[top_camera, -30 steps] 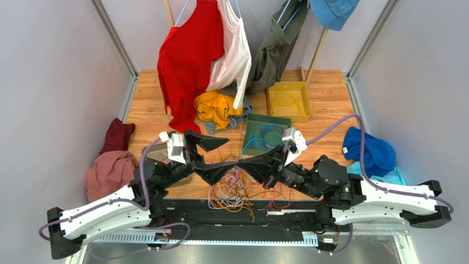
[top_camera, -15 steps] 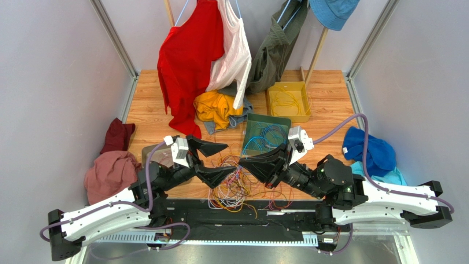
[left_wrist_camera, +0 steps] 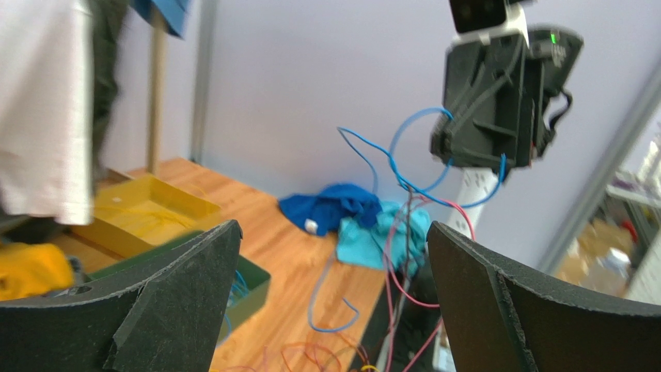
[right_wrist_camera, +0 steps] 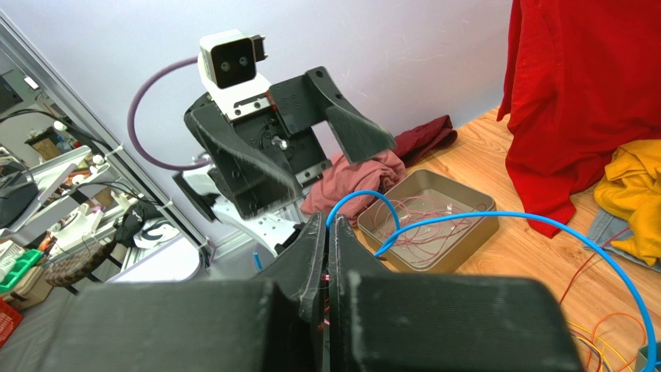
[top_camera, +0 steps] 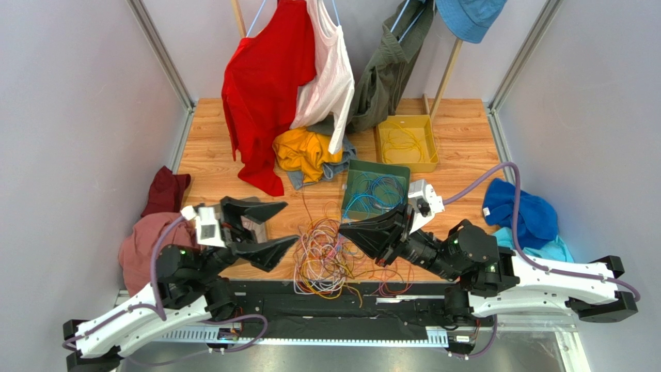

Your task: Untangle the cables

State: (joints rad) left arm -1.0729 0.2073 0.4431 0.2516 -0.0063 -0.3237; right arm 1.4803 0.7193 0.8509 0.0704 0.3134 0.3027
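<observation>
- You see a table (top_camera: 217, 147) of pale wood, grained, with a dull sheen.
- The cables (top_camera: 330, 260) wear smooth, slightly glossy plastic coats.
- Your left gripper (top_camera: 288, 223) has fingers (left_wrist_camera: 178, 302) of matt black plastic, grainy and rough.
- The red shirt (top_camera: 264, 85) is soft matt cloth.
- The yellow tray (top_camera: 431, 143) looks smooth plastic.
- Your right arm's shell (top_camera: 543, 285) is glossy white plastic.

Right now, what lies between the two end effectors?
The tangle of thin multicoloured cables on the wooden table, between the open left end effector and the shut right end effector; the top external view shows it.
</observation>
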